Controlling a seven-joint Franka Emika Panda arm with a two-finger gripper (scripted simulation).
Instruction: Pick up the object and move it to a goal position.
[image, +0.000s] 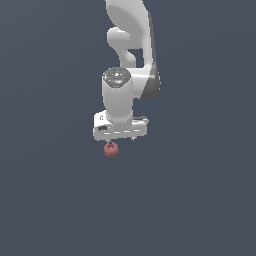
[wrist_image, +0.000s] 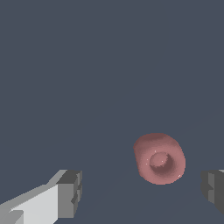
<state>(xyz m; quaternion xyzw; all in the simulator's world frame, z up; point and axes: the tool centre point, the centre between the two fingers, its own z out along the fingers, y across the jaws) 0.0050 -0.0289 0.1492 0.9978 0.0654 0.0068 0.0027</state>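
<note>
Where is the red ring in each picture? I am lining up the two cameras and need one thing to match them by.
Exterior view: the red ring sits just under the white gripper, near its end on the exterior view's left.
Wrist view: the ring lies between the two fingers, nearer the one at the frame edge, untouched.
Shared landmark: the gripper, standing open over the ring.

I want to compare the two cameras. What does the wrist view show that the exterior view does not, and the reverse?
Only the wrist view shows the dark pads, spread wide with the ring lying between them, nearer one pad. Only the exterior view shows the white arm reaching down from above, with the gripper just above the ring. Both show the ring untouched on the plain dark floor.
</note>
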